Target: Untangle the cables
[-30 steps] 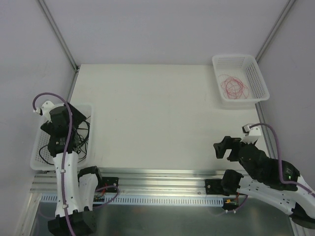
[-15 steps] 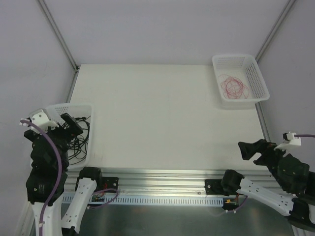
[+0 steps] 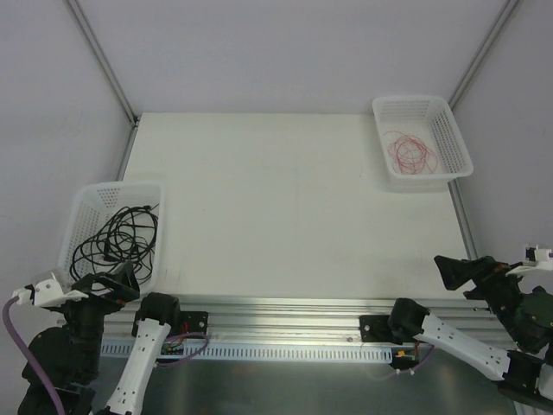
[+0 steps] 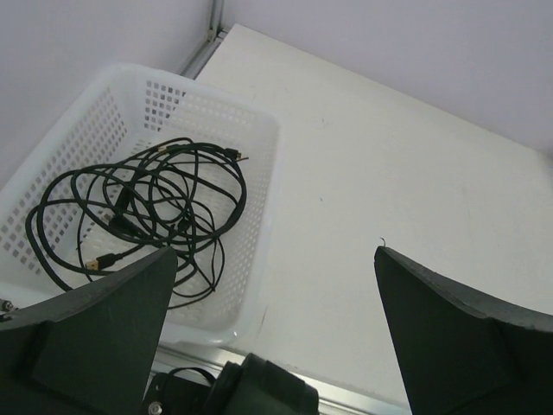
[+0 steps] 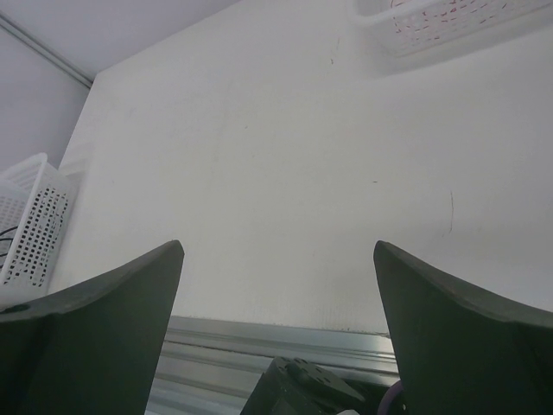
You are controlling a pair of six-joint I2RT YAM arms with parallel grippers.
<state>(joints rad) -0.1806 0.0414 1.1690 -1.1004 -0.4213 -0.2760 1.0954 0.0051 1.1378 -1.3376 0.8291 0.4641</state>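
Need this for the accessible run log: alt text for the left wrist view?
A white mesh basket holding tangled black cables sits on the white table, left of centre, framed by the open, empty left gripper at the bottom.

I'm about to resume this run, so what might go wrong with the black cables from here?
1. The black looped cables overlap heavily in the white perforated plastic basket; pulling one may lift the whole knot, maybe the basket.
2. Their small gold-tipped plugs could snag in the basket's holes.

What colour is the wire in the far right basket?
The wire is red, clearest in the top external view.
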